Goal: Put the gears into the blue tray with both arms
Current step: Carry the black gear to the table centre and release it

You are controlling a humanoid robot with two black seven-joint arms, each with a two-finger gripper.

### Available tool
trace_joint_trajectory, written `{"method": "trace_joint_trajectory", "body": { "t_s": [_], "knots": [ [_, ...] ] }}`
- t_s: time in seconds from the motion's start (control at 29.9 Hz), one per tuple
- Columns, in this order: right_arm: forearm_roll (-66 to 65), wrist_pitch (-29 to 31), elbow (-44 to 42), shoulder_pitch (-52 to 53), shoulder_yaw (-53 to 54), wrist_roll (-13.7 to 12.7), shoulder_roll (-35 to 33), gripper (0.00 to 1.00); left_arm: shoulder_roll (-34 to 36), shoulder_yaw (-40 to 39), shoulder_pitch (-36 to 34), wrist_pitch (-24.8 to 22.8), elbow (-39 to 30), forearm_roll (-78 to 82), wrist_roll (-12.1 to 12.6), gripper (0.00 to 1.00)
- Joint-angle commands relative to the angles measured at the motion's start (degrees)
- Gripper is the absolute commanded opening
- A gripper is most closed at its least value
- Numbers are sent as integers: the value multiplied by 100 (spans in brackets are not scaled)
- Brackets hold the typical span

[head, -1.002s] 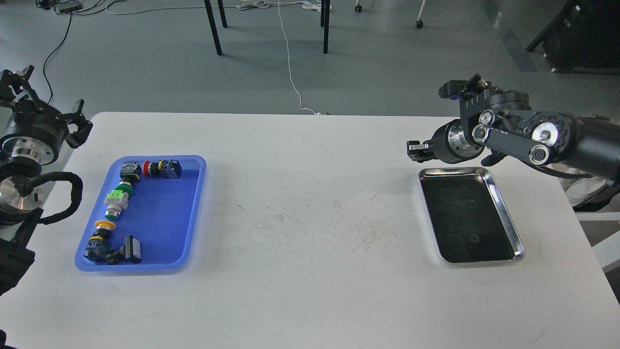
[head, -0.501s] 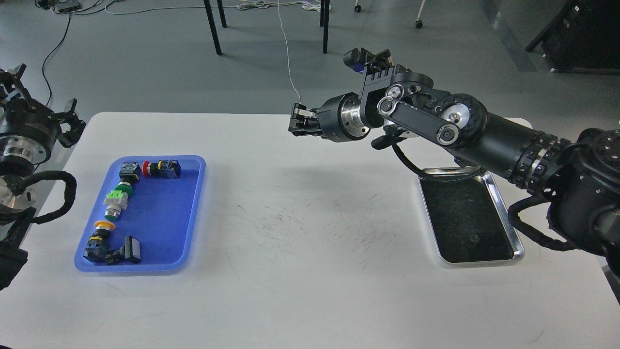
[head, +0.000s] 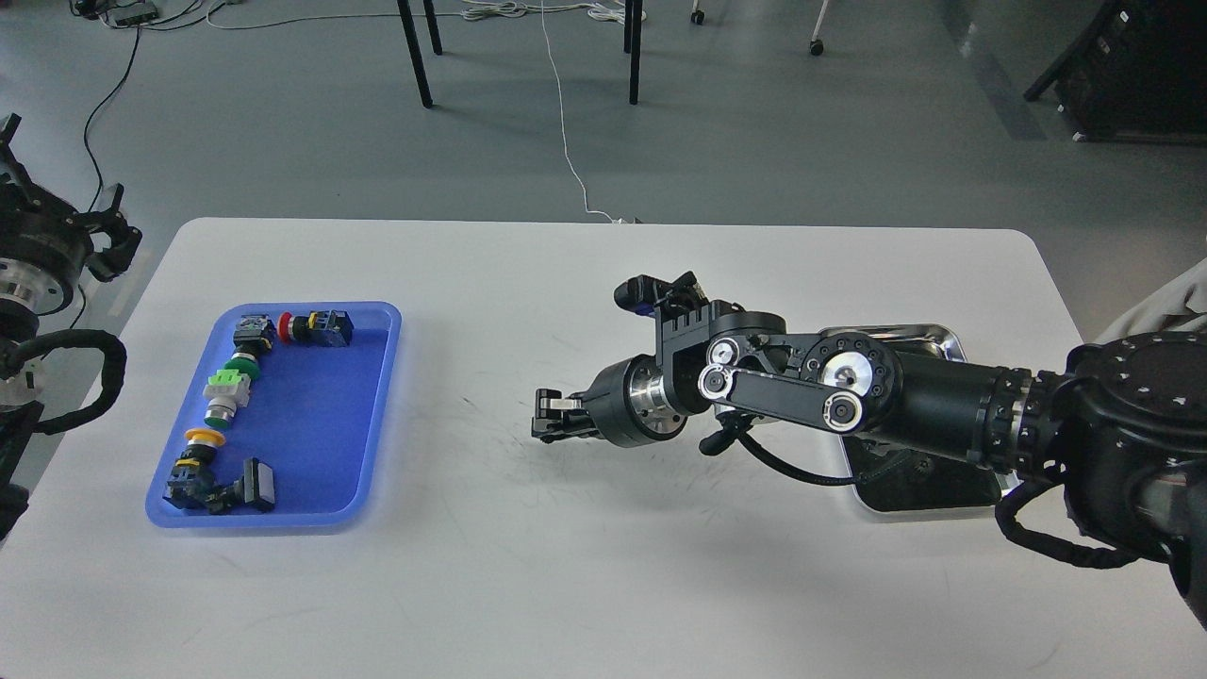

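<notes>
The blue tray (head: 321, 424) lies at the table's left and holds several colourful-capped push-button switches (head: 231, 391) along its left side; I see no gears in it. My right arm reaches from the right across the table's middle. Its gripper (head: 552, 418) hovers low over the bare tabletop, well to the right of the blue tray. Its dark fingers are closed, but they merge, so I cannot tell whether they hold anything. One tiny black gear (head: 919, 464) seems to lie in the steel tray under that arm. My left gripper (head: 71, 203) is off the table's left edge with its fingers spread.
The shiny steel tray (head: 943, 339) at the right is mostly covered by my right arm. The white table (head: 603, 585) shows scuff marks in the middle. Chair legs and a white cable are on the floor beyond the far edge.
My right arm swung from the steel tray leftward, first high over the table's far side, then down and closer to the table's middle. The left gripper drifted further left and up.
</notes>
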Motion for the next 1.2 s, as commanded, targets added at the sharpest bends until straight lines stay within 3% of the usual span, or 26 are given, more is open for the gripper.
{"method": "trace_joint_trajectory", "body": {
  "t_s": [0.0,0.27,0.74,1.17],
  "knots": [
    [-253,-122,-65,-239,-40,5,2,1,28,0,6,-2,-7,-7,1,98],
    [-271,-333,-74,-415,-31,14,2,5,19,-18,-3,-2,-7,-16,1,98],
    [-236,-536,-101,-424,91,23,2,57,28,0,-3,7,-7,-16,1,98],
    [-183,-439,-338,14,1321,-47,2,82,28,9,-3,24,-7,-7,9,98]
  ]
}}
